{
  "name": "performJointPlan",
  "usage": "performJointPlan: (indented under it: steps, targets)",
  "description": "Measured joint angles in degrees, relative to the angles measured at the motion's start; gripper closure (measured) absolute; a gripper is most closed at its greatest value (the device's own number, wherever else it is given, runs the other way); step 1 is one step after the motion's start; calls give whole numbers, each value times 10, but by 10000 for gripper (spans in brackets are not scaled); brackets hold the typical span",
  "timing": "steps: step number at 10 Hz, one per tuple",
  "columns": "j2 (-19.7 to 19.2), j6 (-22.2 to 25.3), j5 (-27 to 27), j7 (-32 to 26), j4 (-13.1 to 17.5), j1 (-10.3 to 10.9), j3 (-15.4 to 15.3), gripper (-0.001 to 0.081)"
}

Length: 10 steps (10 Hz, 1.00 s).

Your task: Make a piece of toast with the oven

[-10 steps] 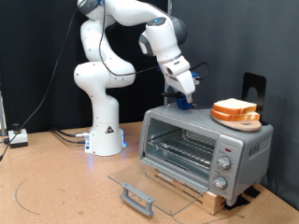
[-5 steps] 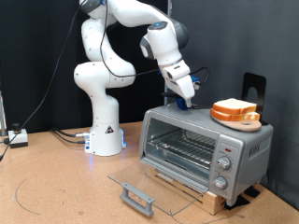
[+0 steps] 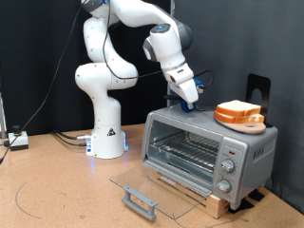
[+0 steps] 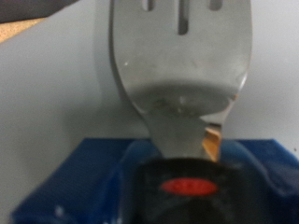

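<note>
The silver toaster oven (image 3: 204, 150) stands on a wooden board with its glass door (image 3: 152, 185) dropped open and its wire rack bare. Two slices of toast (image 3: 237, 111) lie stacked on a tan plate (image 3: 228, 120) on the oven's roof. My gripper (image 3: 190, 99) hangs just over the roof, to the exterior view's left of the plate. In the wrist view the blue fingers (image 4: 84, 177) are closing on the black handle (image 4: 187, 182) of a metal slotted spatula (image 4: 182, 65). Its blade points away over the pale oven top.
The white arm base (image 3: 106, 128) stands to the exterior view's left of the oven, with cables (image 3: 57, 138) on the brown table. A black stand (image 3: 258, 90) rises behind the plate. The open door's grey handle (image 3: 140, 201) juts towards the exterior view's bottom.
The gripper has come down very slightly to the spatula on the oven's roof. The toast, the plate and the door have not moved.
</note>
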<state>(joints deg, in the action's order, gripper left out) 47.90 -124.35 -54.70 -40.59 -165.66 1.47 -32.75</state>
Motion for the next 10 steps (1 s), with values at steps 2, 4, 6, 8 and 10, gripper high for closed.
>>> performJointPlan:
  steps: [2,4,6,8,10]
  targets:
    - [-3,3,-1,-9,0,0,12,411]
    - [-3,3,-7,-11,3,-1,31,411]
    - [-2,15,-5,-15,16,-3,67,411]
    - [0,38,10,-27,28,-11,102,411]
    - [0,49,18,-29,33,-14,110,411]
